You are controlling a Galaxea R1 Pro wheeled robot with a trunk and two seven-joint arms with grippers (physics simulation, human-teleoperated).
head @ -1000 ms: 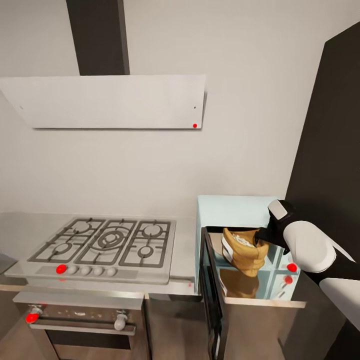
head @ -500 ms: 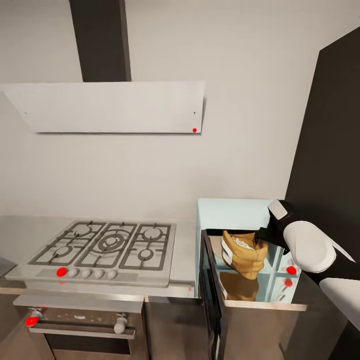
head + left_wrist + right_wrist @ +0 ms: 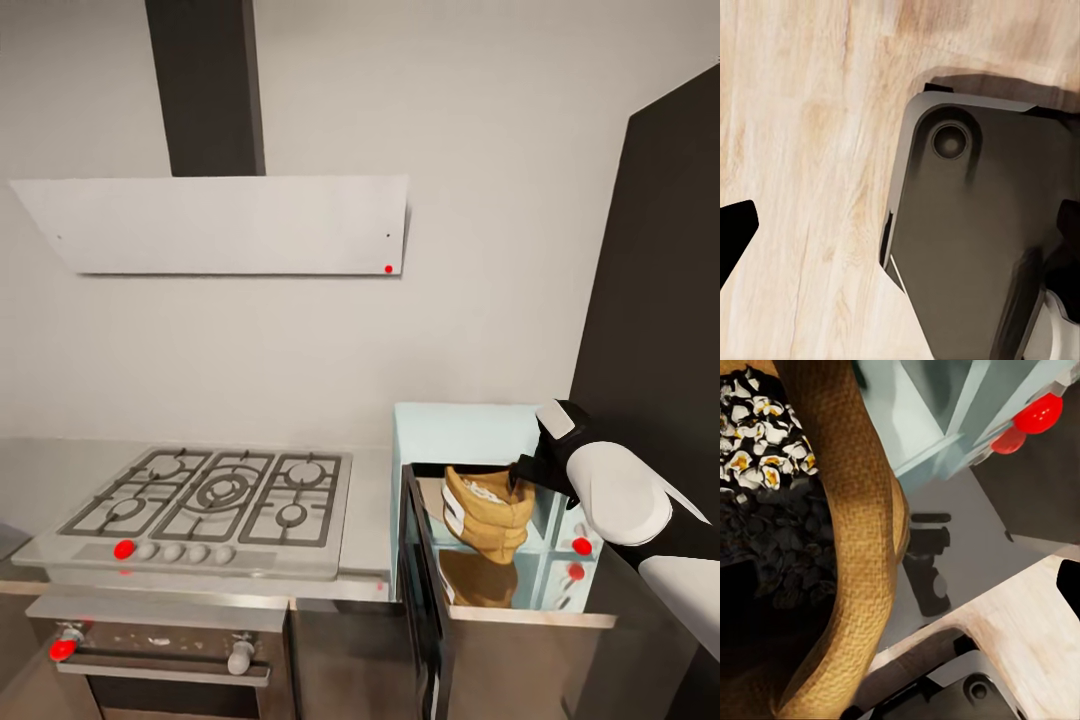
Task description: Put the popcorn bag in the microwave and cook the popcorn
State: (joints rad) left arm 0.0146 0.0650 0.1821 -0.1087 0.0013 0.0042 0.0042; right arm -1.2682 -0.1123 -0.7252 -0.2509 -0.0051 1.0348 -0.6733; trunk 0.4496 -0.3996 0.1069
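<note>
The mint-blue microwave point(image 3: 455, 430) stands on the steel countertop point(image 3: 372, 500), and its dark glass door point(image 3: 425, 590) hangs open. In front of it the tan popcorn bag point(image 3: 487, 512) leans on the mirroring countertop, and white popcorn point(image 3: 757, 427) shows in its mouth. My right gripper point(image 3: 525, 470) reaches to the bag's rolled rim point(image 3: 862, 547). One black fingertip point(image 3: 1069, 585) shows wide of the rim, so the gripper point(image 3: 900, 585) looks open around it. My left gripper point(image 3: 900, 225) is open, pointing down at the wooden floor.
A gas hob point(image 3: 215, 495) with grey grates lies left of the microwave, over a steel oven point(image 3: 150, 650). The white slanted hood point(image 3: 220, 225) hangs above. A tall dark cabinet point(image 3: 660, 300) walls in the right side. My robot's dark base point(image 3: 975, 240) sits under the left gripper.
The whole picture has slid down a little, so the camera moved. The bag and my right arm keep their place relative to the microwave.
</note>
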